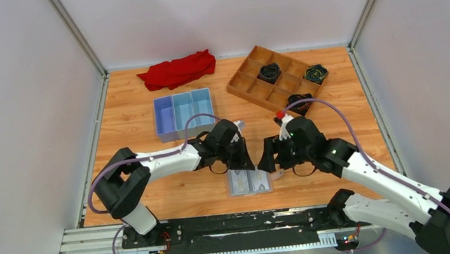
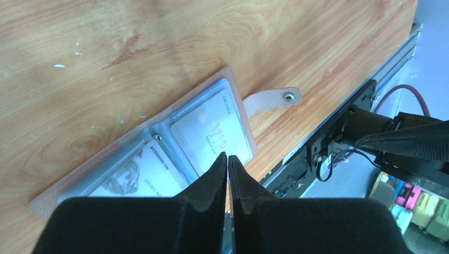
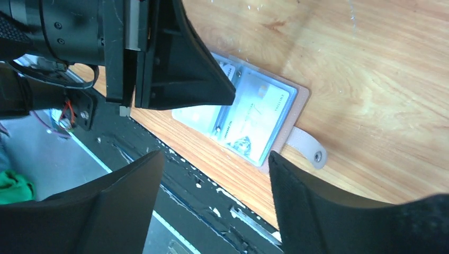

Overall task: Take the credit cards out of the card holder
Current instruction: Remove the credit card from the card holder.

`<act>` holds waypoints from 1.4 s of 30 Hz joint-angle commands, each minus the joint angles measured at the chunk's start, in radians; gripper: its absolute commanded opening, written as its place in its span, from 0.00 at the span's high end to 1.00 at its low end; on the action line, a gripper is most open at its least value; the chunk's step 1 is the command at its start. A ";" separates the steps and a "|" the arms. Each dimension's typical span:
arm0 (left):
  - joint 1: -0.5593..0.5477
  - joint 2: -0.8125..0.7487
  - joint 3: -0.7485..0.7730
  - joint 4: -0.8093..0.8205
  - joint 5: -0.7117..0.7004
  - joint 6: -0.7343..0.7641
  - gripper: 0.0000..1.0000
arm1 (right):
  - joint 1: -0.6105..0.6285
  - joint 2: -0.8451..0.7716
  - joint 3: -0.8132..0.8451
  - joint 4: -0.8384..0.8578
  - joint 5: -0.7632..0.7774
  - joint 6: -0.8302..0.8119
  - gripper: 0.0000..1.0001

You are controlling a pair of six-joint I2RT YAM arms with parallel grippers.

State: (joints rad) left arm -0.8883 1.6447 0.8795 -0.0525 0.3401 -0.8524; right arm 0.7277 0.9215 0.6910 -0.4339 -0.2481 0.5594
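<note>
Card holder (image 1: 249, 182) open flat on bench (image 1: 186, 198), near edge, centre; credit cards (image 2: 210, 127) tucked inside. L claw (image 2: 227, 156) clenched, empty, tips at holder. R claw (image 3: 214, 159) spread, empty, above holder. Risks: holder unpinned → may drag w/ card; claws close together → may clash.

The wooden surface (image 1: 131, 112) carries a crumpled red cloth (image 1: 177, 70), a blue three-compartment plastic tray (image 1: 186, 132), a wooden grid tray (image 1: 241, 69) and an open tan-pink card holder (image 1: 249, 182).
</note>
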 commanded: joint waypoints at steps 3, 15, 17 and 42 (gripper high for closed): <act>0.024 -0.141 0.005 -0.142 -0.127 0.036 0.92 | -0.012 -0.062 -0.092 -0.015 0.114 0.099 0.43; 0.088 -0.284 -0.205 -0.180 -0.171 0.015 0.90 | -0.013 0.227 -0.202 0.473 -0.159 0.279 0.61; 0.088 -0.267 -0.217 -0.163 -0.157 0.015 0.90 | -0.012 0.267 -0.210 0.522 -0.168 0.291 0.62; 0.088 -0.108 -0.213 -0.084 -0.106 0.020 0.92 | -0.017 0.518 -0.278 0.763 -0.236 0.369 0.82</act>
State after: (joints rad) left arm -0.7998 1.4910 0.6674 -0.1406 0.2333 -0.8391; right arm 0.7208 1.4250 0.4381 0.2848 -0.4717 0.9005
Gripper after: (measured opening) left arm 0.083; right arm 0.215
